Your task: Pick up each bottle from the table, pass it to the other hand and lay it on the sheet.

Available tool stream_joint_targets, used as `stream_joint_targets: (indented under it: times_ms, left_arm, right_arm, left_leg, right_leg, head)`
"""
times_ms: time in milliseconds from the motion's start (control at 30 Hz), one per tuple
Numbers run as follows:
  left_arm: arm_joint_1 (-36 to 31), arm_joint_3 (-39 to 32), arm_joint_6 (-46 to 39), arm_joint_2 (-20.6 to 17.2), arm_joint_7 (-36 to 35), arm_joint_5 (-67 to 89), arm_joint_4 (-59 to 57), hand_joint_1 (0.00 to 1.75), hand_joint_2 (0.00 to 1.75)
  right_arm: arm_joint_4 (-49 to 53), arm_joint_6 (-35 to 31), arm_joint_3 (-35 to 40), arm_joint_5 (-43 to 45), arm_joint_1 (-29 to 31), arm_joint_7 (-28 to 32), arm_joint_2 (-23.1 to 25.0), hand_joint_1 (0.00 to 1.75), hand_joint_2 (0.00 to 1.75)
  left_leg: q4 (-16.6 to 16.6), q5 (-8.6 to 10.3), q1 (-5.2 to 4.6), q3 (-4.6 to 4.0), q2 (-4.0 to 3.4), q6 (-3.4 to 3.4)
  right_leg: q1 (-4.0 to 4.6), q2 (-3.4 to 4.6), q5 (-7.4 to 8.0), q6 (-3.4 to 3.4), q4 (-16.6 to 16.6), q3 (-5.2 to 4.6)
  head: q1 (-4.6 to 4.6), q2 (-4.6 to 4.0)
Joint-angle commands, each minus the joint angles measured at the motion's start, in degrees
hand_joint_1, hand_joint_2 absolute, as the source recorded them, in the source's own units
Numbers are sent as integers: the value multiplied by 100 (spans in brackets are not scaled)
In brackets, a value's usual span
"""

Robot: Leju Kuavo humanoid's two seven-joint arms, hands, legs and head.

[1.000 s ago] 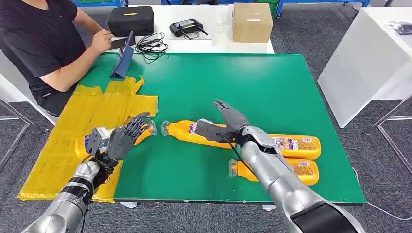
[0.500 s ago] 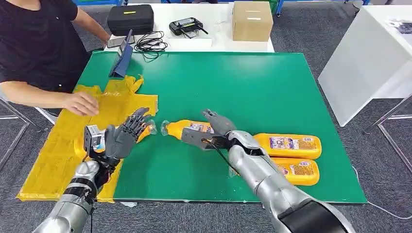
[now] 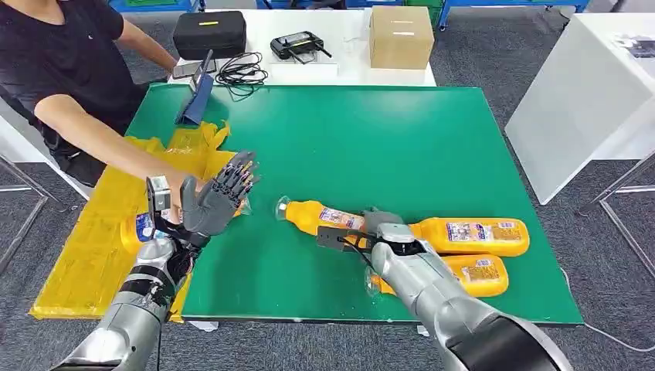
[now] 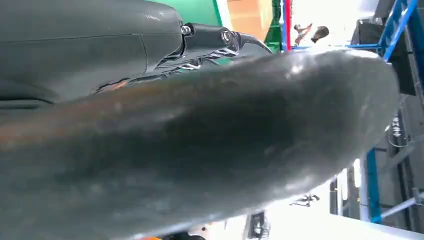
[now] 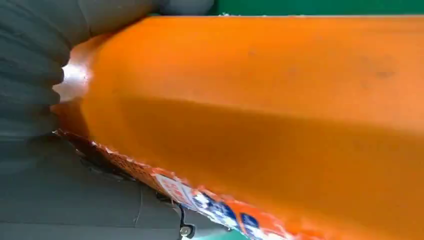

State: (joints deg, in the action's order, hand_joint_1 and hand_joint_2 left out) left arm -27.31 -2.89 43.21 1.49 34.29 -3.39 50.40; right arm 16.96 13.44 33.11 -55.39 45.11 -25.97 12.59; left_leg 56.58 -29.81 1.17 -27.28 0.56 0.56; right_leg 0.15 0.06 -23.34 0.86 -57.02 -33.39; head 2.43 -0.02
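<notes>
My right hand [image 3: 380, 233] grips an orange bottle [image 3: 324, 217] lying near the middle of the green table [image 3: 347, 131], its clear cap pointing left. This bottle [image 5: 260, 110] presses against the palm of that hand [image 5: 35, 75] in the right wrist view. Two more orange bottles [image 3: 473, 236] [image 3: 477, 274] lie side by side just right of it. My left hand [image 3: 218, 199] is raised with its fingers spread and holds nothing. Behind it another orange bottle [image 3: 137, 229] lies on the yellow sheet [image 3: 93, 247], partly hidden. The thumb of the left hand [image 4: 200, 140] looms large in the left wrist view.
A person's arm [image 3: 116, 147] reaches over the sheet to the bottle by my left hand. A blue tablet stand [image 3: 197, 97] stands at the table's far left corner. A black case [image 3: 208, 31], cables [image 3: 239, 73], a controller [image 3: 297, 45] and a cardboard box [image 3: 400, 35] sit beyond.
My right hand has closed down around the middle bottle and shifted it a little to the right. My left hand rose with its fingers spread. The person's arm reached further over the sheet.
</notes>
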Motion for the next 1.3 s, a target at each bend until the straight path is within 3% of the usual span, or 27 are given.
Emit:
stream_joint_targets:
  times_ms: [33,133,200,300,367,400,467,600,767,933,1100,1133,1300]
  left_arm:
    - [-285,-134,-11,158,-42,-11,-449,0,0]
    - [-135,-239,-40,148,-181,-184,-275,0,0]
    - [105,-279,-89,124,-244,-260,-7,0,0]
    - [580,-282,-166,93,-352,-405,535,0,0]
    - [980,-309,-489,135,-472,-402,1032,0,0]
    - [1153,-313,-609,174,-513,-396,1294,0,0]
    - [1410,-349,-807,343,-725,-522,1768,0,0]
    - [1632,-206,-1311,577,-924,-438,2435,0,0]
    - [1724,-89,-1530,623,-971,-327,2670,0,0]
    - [2154,21,-1807,776,-973,-123,3493,0,0]
    - [2158,30,-1818,768,-1003,-119,3511,0,0]
    - [2165,19,-1822,776,-999,-121,3517,0,175]
    - [2514,78,-1927,953,-1003,-88,4139,0,175]
  right_arm:
    - [-520,17,-19,51,-293,-111,-316,175,175]
    - [-415,-652,-319,73,-244,66,-229,175,175]
    - [-242,-1475,-728,278,-293,687,-176,175,175]
    - [82,-2635,-1693,924,-502,2076,-197,175,175]
    - [781,-3570,-2596,1682,-907,3498,-119,175,175]
    - [1125,-3634,-2953,2029,-1066,3991,-46,175,175]
    - [2112,-3589,-3324,2315,-1468,4386,101,175,175]
    - [3634,-3118,-3334,2419,-1987,4334,373,175,175]
    - [4046,-2955,-3144,2453,-2150,4426,458,175,175]
    - [5110,-2449,-1973,2109,-2693,4013,632,175,175]
    - [5066,-2524,-1896,2120,-2687,3958,602,175,175]
    - [5044,-2446,-1824,2164,-2675,4003,563,175,175]
    - [5026,-1865,-483,1839,-2882,3866,697,175,175]
  left_leg:
    - [-9,12,3,6,20,-8]
    - [-8,11,-2,25,12,-7]
    - [-10,10,-4,29,6,-7]
    - [-30,13,-1,34,-16,-10]
    - [-17,6,-2,35,-25,-9]
    - [-14,0,0,40,-36,-7]
    - [-10,-1,0,20,-41,-7]
    - [-10,-8,4,-20,-34,-11]
    - [-2,-8,1,-59,-17,-10]
    - [-2,-9,1,-75,-33,-6]
    - [-4,-6,2,-80,-32,-7]
    - [-9,-5,3,-74,-27,-10]
    - [-11,-11,3,-72,-53,-10]
  right_leg:
    - [4,-25,10,4,19,20]
    - [2,-20,9,4,17,33]
    - [-1,-12,10,3,16,36]
    - [-2,5,20,5,36,38]
    - [-4,9,12,5,19,36]
    - [-3,21,8,4,14,35]
    - [-6,31,7,4,6,13]
    - [-1,22,-1,5,6,-26]
    - [-5,15,-4,8,-5,-62]
    - [-6,24,-3,5,-7,-80]
    - [-3,20,1,4,-3,-87]
    - [-2,15,0,5,2,-78]
    - [-3,42,3,6,3,-82]
  head:
    - [-2,0]
    - [-2,0]
    - [-2,0]
    - [-2,0]
    - [-4,0]
    - [0,0]
    - [-4,0]
    - [0,0]
    - [0,0]
    - [-2,0]
    - [0,0]
    - [0,0]
    - [-2,0]
